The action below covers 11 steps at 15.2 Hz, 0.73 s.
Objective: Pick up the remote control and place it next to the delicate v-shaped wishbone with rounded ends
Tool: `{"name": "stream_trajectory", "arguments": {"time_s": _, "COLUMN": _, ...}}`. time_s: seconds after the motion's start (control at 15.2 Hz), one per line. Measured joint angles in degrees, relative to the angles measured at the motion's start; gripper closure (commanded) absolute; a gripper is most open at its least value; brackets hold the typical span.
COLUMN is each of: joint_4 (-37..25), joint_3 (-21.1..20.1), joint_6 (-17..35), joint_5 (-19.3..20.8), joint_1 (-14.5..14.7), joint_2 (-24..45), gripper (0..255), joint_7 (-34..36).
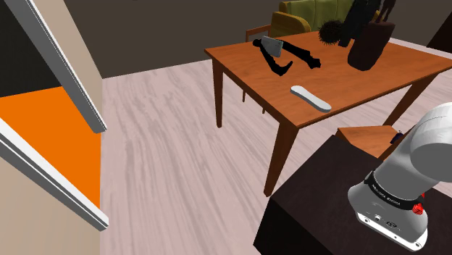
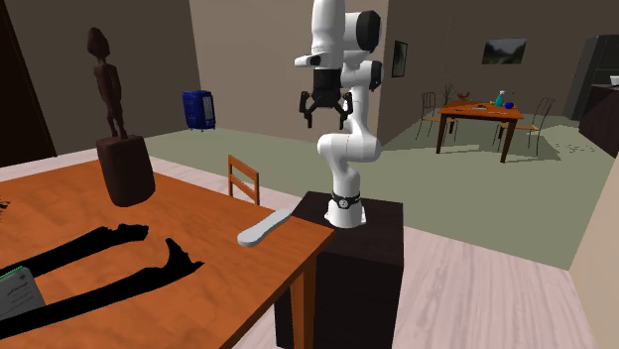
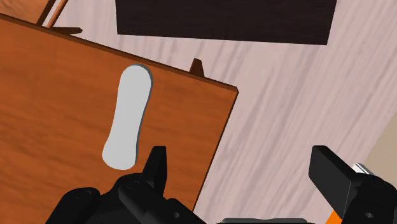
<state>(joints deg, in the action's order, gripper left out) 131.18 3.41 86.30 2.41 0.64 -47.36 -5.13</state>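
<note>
The remote control is a pale grey oblong lying flat near the corner of the brown wooden table. The wishbone is a black V shape with rounded ends, farther in on the tabletop. My gripper hangs high above the table's corner and the floor beside it, open, with nothing between its fingers. In the wrist view the remote lies just off the table's edge side of one finger, well below it.
A dark figure on a dark block stands on the table beyond the remote. A small grey object lies by the wishbone. A wooden chair sits between the table and the dark stand.
</note>
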Motion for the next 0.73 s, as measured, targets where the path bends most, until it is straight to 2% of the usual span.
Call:
{"name": "stream_trajectory", "arguments": {"time_s": 0.2, "joint_4": 1.66, "joint_3": 0.56, "joint_6": 2.15, "joint_5": 0.40, "joint_1": -0.38, "joint_2": 0.61, "gripper": 0, "joint_7": -0.04}}
{"name": "stream_trajectory", "arguments": {"time_s": 0.73, "joint_4": 9.35, "joint_3": 5.06, "joint_6": 15.69, "joint_5": 3.35, "joint_1": -3.08, "joint_2": 7.00, "gripper": 0, "joint_7": -1.01}}
